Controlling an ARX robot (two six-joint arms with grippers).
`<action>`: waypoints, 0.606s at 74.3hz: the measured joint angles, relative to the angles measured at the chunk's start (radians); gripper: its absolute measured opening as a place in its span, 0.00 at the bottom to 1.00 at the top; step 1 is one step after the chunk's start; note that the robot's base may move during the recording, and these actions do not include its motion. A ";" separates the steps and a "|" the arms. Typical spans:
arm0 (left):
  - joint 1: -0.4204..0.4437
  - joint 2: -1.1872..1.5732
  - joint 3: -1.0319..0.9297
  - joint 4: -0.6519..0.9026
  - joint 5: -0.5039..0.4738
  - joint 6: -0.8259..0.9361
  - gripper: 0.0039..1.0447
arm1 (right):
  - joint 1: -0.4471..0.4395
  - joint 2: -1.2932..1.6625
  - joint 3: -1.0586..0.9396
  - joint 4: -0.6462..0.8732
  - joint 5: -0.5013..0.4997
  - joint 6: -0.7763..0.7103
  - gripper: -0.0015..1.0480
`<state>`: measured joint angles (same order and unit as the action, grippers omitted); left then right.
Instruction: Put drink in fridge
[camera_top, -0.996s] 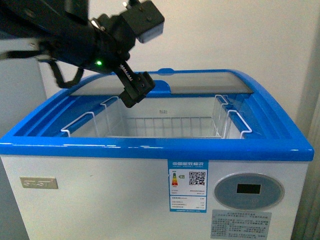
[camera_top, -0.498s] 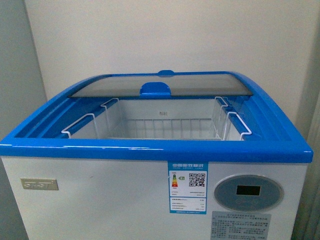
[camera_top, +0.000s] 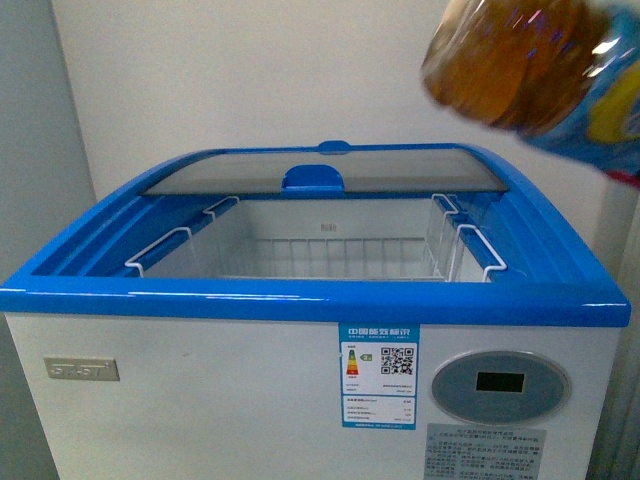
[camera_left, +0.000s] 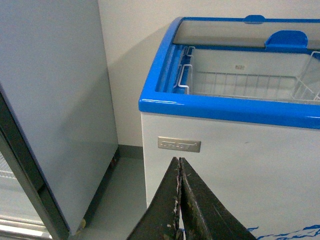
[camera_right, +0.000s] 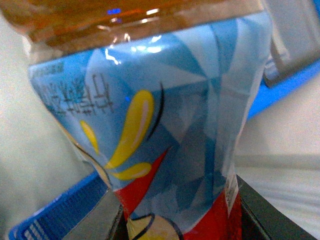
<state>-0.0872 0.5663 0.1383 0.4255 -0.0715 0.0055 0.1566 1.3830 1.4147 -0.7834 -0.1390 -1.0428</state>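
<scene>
1. While the drink (camera_top: 520, 60) hangs high at the right of the front view, above the fridge (camera_top: 300, 300) but off to the side of its opening, it is not yet inside. Estimate: task roughly half done.
2. Right hand (camera_right: 180, 222): dark jaws flank the drink's label on both sides, pinching it. The drink lies tilted, amber end toward the fridge.
3. Left hand (camera_left: 179, 200): fingers pressed together, holding nothing, low before the fridge's white front.
4. Done: glass top (camera_top: 330, 168) sits slid to the back, opening exposed; drink held aloft.
5. Left to do: carry it over the blue rim, lower it into the basket (camera_top: 330, 255), release.
6. Surface: the basket is white wire, open-topped, hung inside the rim. It should take the drink lying or standing; the gaps look narrow.
7. Room: plain white wall behind; grey upright cabinet (camera_left: 50, 100) near the fridge's left side; grey floor.
</scene>
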 joint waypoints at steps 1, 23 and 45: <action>0.009 -0.005 -0.003 -0.002 0.019 0.000 0.02 | 0.005 0.020 0.016 -0.008 0.006 -0.014 0.38; 0.082 -0.117 -0.061 -0.056 0.072 0.000 0.02 | 0.116 0.388 0.372 -0.073 0.088 -0.109 0.38; 0.083 -0.235 -0.096 -0.137 0.071 0.000 0.02 | 0.162 0.698 0.729 -0.180 0.163 -0.155 0.38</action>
<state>-0.0044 0.3313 0.0425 0.2882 -0.0002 0.0055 0.3187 2.0808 2.1433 -0.9638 0.0238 -1.1976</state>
